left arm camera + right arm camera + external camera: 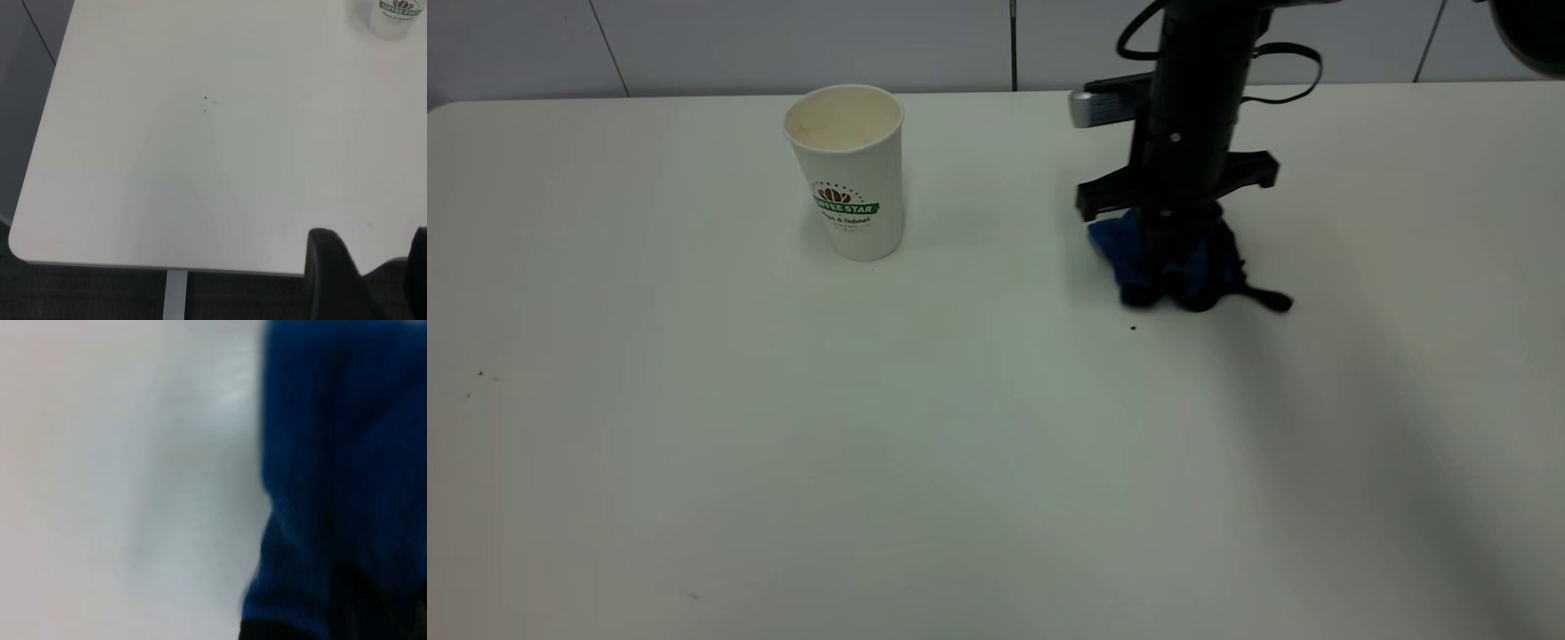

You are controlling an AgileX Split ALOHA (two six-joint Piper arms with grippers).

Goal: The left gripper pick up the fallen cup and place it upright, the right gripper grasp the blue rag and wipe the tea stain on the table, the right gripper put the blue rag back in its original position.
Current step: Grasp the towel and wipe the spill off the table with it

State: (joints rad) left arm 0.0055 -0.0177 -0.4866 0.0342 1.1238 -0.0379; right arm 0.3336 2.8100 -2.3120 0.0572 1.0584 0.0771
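Note:
The cup stands upright at the back left of the table, logo facing front; its base also shows in the left wrist view. My right gripper points straight down at the back right, shut on the bunched blue rag, which rests on the tabletop with its black loop tag trailing right. The rag fills the right side of the right wrist view. No tea stain shows on the table. My left gripper is out of the exterior view; it hovers open and empty over the table's near edge, far from the cup.
A tiny dark speck lies just in front of the rag, and more specks at the left. A tiled wall runs behind the table. The table's rounded corner and edge show in the left wrist view.

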